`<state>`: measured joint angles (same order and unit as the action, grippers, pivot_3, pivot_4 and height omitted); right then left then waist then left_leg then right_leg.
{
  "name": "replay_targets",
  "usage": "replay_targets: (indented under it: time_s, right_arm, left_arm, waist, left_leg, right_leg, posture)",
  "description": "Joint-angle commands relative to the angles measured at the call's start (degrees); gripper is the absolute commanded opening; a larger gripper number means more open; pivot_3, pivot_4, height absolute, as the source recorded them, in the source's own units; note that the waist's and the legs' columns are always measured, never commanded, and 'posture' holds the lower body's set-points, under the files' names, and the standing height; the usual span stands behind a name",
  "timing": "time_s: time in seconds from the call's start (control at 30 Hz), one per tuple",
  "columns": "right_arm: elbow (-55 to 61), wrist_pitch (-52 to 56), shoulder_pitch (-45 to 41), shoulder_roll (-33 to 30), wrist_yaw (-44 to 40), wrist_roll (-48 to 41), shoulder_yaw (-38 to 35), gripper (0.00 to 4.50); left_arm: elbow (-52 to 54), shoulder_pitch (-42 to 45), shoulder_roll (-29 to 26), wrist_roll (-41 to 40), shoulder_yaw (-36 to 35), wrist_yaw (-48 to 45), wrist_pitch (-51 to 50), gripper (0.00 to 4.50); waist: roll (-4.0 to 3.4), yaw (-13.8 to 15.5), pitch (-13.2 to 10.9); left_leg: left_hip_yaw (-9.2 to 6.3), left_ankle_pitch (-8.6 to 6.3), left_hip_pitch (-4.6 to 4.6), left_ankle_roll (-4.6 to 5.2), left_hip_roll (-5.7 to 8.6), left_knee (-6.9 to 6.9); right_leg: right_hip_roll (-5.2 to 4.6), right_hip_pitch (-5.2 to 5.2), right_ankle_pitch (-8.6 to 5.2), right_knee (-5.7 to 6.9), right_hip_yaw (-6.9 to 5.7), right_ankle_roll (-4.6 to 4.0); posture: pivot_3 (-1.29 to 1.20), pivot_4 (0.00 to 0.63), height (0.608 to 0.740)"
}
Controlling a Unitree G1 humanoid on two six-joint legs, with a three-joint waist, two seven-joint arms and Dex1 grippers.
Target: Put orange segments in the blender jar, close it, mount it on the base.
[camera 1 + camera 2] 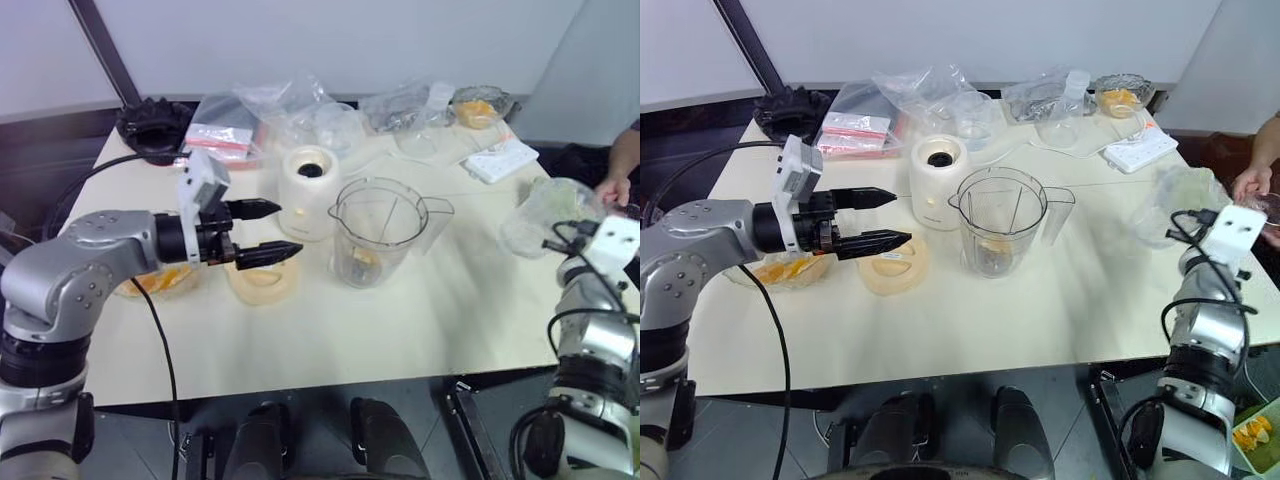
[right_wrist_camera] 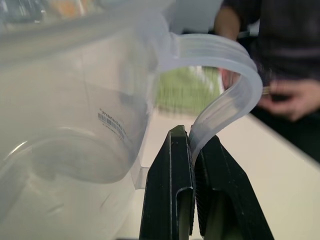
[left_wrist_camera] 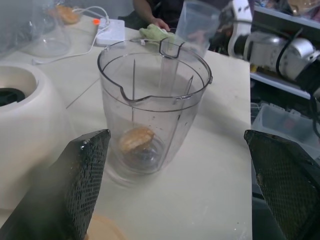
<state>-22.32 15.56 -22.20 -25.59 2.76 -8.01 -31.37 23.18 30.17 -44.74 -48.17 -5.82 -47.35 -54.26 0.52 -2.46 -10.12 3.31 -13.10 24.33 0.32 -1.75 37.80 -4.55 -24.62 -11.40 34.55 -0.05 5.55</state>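
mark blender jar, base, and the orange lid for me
blender jar (image 1: pixel 378 232): left eye view, on its clear front wall.
base (image 1: pixel 308 200): left eye view, on its cream-white side below the socket.
orange lid (image 1: pixel 898 272): right eye view, on its top face.

A pale cream bench (image 1: pixel 420 330) is seen under a tall clear plastic blender jar (image 1: pixel 378 232), in which one bright orange segment (image 3: pixel 137 139) is held. A squat cream-white rounded base (image 1: pixel 307 195) is topped by a dark socket. Black fingers with a fine mesh texture are shown on the left pincer (image 1: pixel 268 232). A round pale-orange plastic lid (image 1: pixel 264 282) is seen.
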Motion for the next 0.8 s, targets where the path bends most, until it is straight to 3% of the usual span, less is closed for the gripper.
replay_targets:
  time_s: [0.03, 0.57, 0.67, 0.8]
  right_arm:
    - [-1.67, -4.98, -0.34, 0.52, 1.96, 0.37, 0.43, 0.04]
    - [-21.28, -13.39, -4.51, 1.02, 9.35, 0.74, 3.73, 0.04]
    - [-22.21, -13.69, -4.17, 0.92, 9.42, 0.43, 3.96, 0.99]
    - [-22.27, -13.63, -3.55, 0.99, 9.37, 0.31, 4.42, 2.95]
  left_arm:
    - [1.67, -0.77, -1.23, 1.47, 0.20, 0.59, 0.67, 4.50]
    - [2.91, -1.62, -1.39, 0.21, -0.75, 0.33, -0.58, 4.50]
    - [2.98, -1.69, -1.39, 0.14, -0.82, 0.37, -0.59, 4.50]
    - [2.72, -1.46, -1.39, 0.19, -0.65, 0.25, -0.60, 4.50]
  waist:
    - [0.00, -0.14, 0.00]
    - [0.03, -0.10, 0.01]
    - [0.03, -0.09, 0.01]
    - [0.06, -0.21, 0.02]
  left_leg:
    - [0.01, 0.00, -0.01, 0.00, 0.00, 0.00]
    - [-0.07, 0.00, 0.01, 0.00, 0.02, 0.00]
    - [-0.08, 0.00, 0.00, 0.00, 0.02, 0.01]
    - [-0.15, 0.00, 0.00, 0.00, 0.02, 0.02]
  right_leg:
    - [0.00, 0.00, 0.00, 0.00, 0.02, 0.00]
    - [0.01, 0.04, -0.01, -0.06, 0.01, 0.00]
    - [0.01, 0.08, -0.01, -0.09, 0.01, -0.01]
    - [0.01, 0.09, -0.01, -0.11, 0.01, -0.01]
  posture:
    - [0.00, 0.150, 0.740]
    - [0.00, 0.150, 0.740]
    - [0.00, 0.150, 0.740]
    - [0.00, 0.150, 0.740]
